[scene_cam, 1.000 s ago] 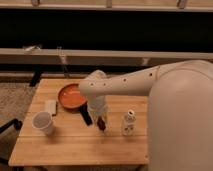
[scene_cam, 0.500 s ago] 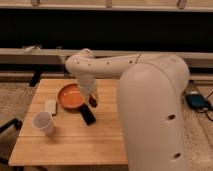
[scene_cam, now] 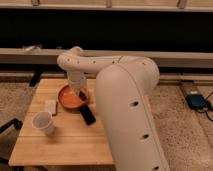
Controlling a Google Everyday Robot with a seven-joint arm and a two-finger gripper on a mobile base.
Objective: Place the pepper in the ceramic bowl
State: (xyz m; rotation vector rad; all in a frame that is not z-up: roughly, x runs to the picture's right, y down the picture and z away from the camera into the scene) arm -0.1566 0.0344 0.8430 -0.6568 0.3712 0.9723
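The orange-red ceramic bowl [scene_cam: 65, 98] sits on the wooden table [scene_cam: 60, 145], left of middle. My gripper [scene_cam: 80, 93] hangs from the big white arm [scene_cam: 120, 100] and is just above the bowl's right side. The pepper cannot be made out; it is hidden at the gripper or behind the arm.
A white cup [scene_cam: 43, 122] stands at the front left of the table. A small pale block [scene_cam: 51, 106] lies left of the bowl. A flat black object [scene_cam: 88, 115] lies just in front of the bowl. The arm hides the table's right half.
The gripper has moved from the middle of the table, back and to the left, until it is over the bowl. The arm now hides the small white bottle.
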